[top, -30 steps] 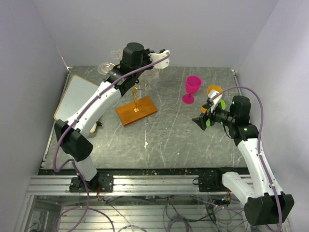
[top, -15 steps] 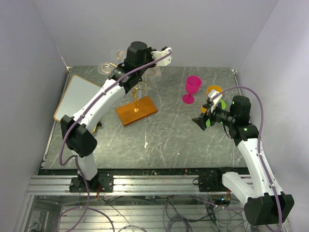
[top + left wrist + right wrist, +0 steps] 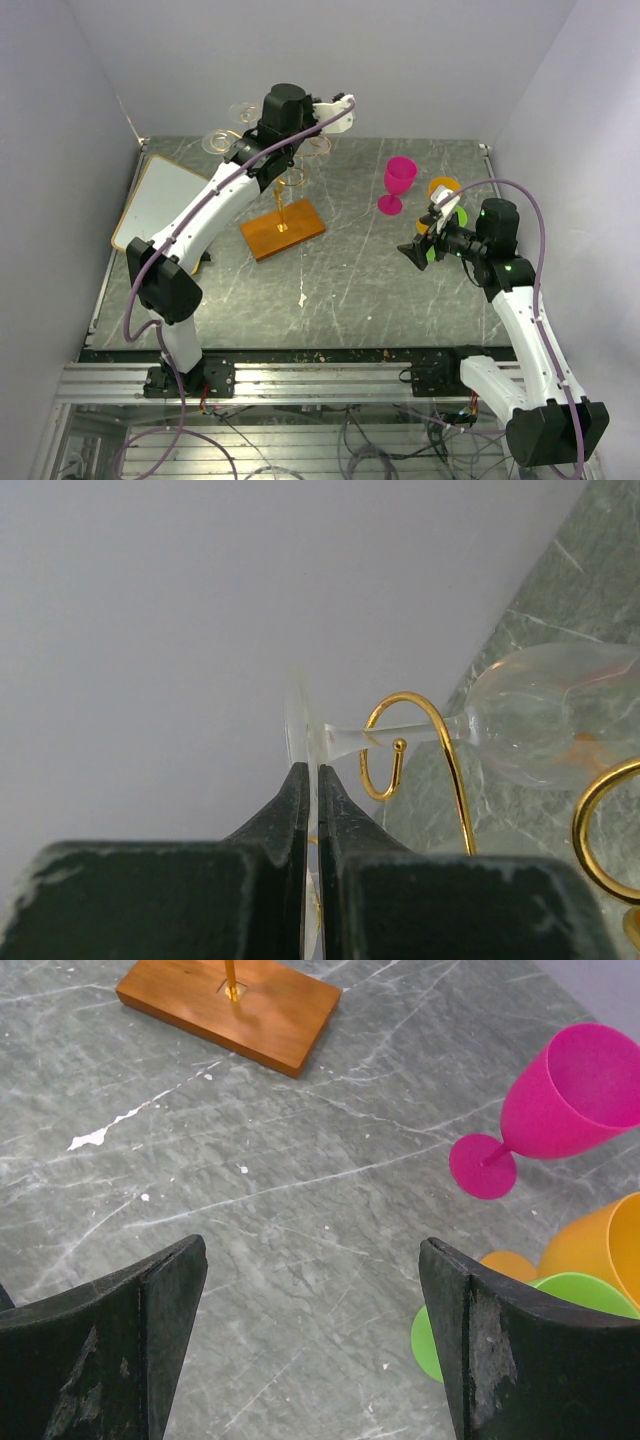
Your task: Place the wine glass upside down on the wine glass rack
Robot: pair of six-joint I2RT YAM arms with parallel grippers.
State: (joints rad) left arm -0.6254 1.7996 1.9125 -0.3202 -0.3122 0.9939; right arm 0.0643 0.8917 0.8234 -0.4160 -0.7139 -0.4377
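Note:
The wine glass rack has gold wire arms on a pole and an orange-brown wooden base. My left gripper is high at the rack's top, shut on the foot of a clear wine glass. In the left wrist view the gripper pinches the thin foot edge-on. The glass is upside down, its stem inside a gold hook. My right gripper is open and empty, well above the table at the right. It also shows in the right wrist view.
Two other clear glasses hang at the rack's far left. A pink glass stands right of the rack, with an orange cup and a green cup beside my right gripper. A white board lies at the left edge.
My left gripper has shifted a little to the right and back with the glass's foot in it. The right arm has not moved.

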